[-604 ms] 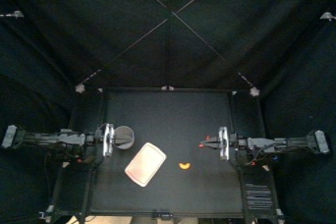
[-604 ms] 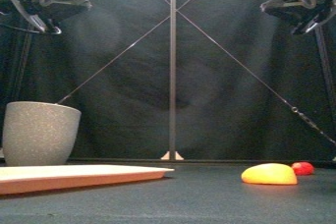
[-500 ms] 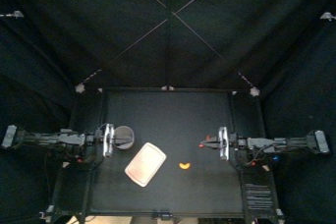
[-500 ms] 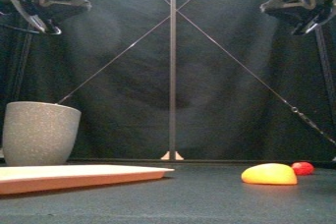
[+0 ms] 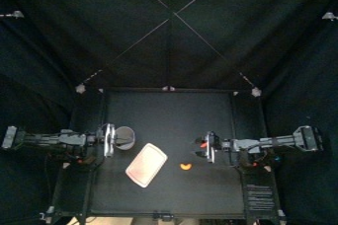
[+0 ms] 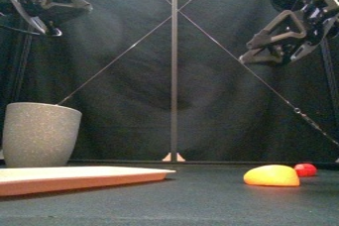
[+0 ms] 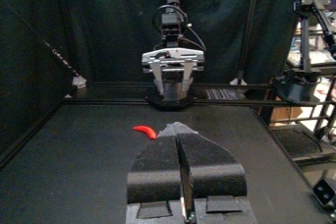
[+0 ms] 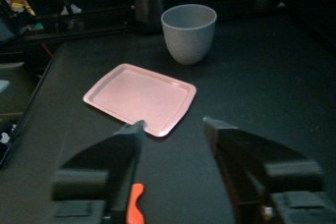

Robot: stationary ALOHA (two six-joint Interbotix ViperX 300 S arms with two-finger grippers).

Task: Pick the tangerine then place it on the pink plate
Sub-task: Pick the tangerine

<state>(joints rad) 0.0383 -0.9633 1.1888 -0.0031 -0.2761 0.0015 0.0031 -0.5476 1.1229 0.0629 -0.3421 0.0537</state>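
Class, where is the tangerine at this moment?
In the top view the tangerine lies on the table's front half, just right of the pink plate and apart from it, a little nearer the front edge than the right gripper.

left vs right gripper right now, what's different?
The left gripper has its jaws shut together, while the right gripper has its jaws open. The left gripper sits at the table's left side beside the grey cup, while the right gripper is nearer the middle, close to the tangerine. Shared: both hold nothing and are up off the table.
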